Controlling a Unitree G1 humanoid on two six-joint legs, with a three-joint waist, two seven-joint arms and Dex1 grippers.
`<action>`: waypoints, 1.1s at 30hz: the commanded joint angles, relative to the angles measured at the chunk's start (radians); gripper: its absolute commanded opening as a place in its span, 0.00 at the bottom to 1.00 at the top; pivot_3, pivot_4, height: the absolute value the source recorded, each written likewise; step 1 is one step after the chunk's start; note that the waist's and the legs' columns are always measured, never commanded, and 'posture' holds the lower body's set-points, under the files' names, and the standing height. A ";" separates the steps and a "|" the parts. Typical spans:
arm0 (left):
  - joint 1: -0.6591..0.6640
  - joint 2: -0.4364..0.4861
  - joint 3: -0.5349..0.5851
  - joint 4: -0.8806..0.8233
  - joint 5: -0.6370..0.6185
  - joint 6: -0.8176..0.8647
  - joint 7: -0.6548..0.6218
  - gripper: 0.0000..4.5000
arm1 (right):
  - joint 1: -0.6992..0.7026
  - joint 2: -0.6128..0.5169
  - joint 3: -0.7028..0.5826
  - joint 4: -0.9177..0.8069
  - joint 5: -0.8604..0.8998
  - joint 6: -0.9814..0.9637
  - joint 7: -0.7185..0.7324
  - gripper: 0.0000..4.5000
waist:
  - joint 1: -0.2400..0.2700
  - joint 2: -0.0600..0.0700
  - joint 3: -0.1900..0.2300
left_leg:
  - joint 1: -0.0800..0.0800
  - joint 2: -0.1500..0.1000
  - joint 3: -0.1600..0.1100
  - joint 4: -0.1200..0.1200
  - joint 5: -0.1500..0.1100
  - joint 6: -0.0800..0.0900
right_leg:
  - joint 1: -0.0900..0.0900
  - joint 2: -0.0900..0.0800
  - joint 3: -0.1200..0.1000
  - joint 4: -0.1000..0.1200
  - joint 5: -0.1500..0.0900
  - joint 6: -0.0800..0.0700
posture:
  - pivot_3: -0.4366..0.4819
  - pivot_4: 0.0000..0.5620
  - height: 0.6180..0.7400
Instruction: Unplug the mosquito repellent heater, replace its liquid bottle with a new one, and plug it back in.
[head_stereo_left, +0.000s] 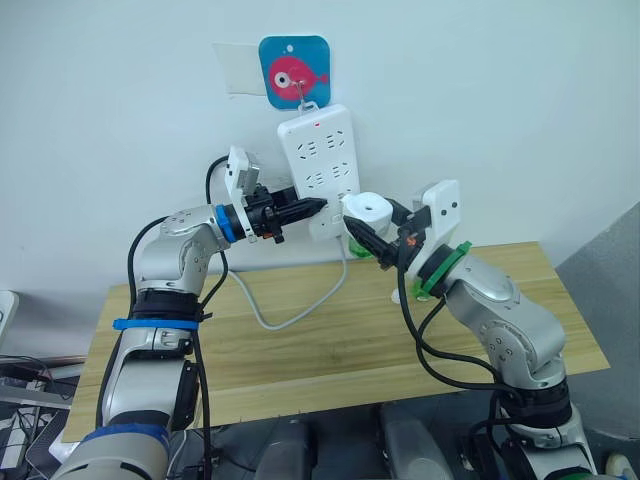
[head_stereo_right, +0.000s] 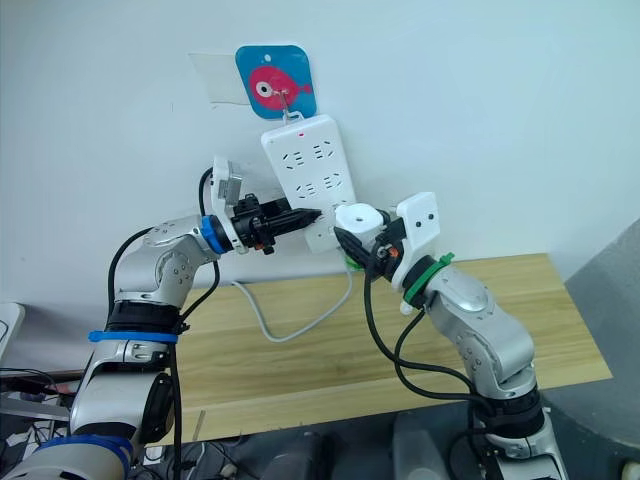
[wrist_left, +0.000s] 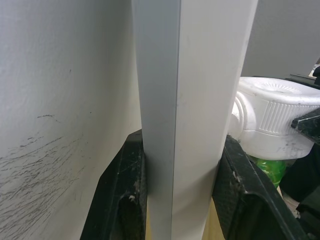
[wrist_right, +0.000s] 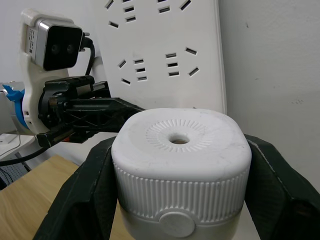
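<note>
Both jaws are clamped: the right gripper (head_stereo_left: 368, 232) squeezes the mosquito repellent heater (wrist_right: 181, 167) by its ribbed white sides, held at the lower edge of the power strip (head_stereo_left: 322, 168), while the left gripper (head_stereo_left: 310, 209) pinches that strip's edge to steady it. A green bottle (wrist_left: 270, 169) shows under the heater. Judging by this, plugging or unplugging wants a straight push or pull along the prongs, no twisting, since the strip merely hangs from a hook (head_stereo_left: 304, 92). Its smooth, hard plastic could slip; the table (head_stereo_left: 340, 340) is pale wood.
</note>
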 joint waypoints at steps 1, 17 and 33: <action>-0.002 0.006 0.019 -0.036 -0.017 0.010 -0.003 0.29 | -0.023 0.016 -0.002 -0.015 -0.013 -0.029 0.003 0.66 | 0.000 0.000 0.000 | 0.000 0.000 0.000 0.000 0.000 0.000 | 0.000 0.000 0.000 0.000 0.000 0.000 | 0.26 0.31 1.00; 0.023 -0.013 0.028 -0.095 -0.044 0.096 -0.016 0.29 | -0.052 0.103 0.084 0.129 -0.161 -0.141 0.000 0.66 | -0.032 0.000 -0.002 | 0.001 0.000 0.000 0.000 0.001 -0.001 | 0.000 0.000 0.001 0.003 0.000 0.000 | 0.26 0.32 1.00; 0.051 -0.010 0.031 -0.138 -0.032 0.101 -0.020 0.29 | -0.107 0.179 0.048 0.156 -0.159 -0.093 0.007 0.66 | -0.045 -0.001 -0.004 | 0.001 0.000 -0.001 0.000 0.002 -0.003 | -0.001 0.000 0.001 0.004 0.000 0.000 | 0.28 0.30 1.00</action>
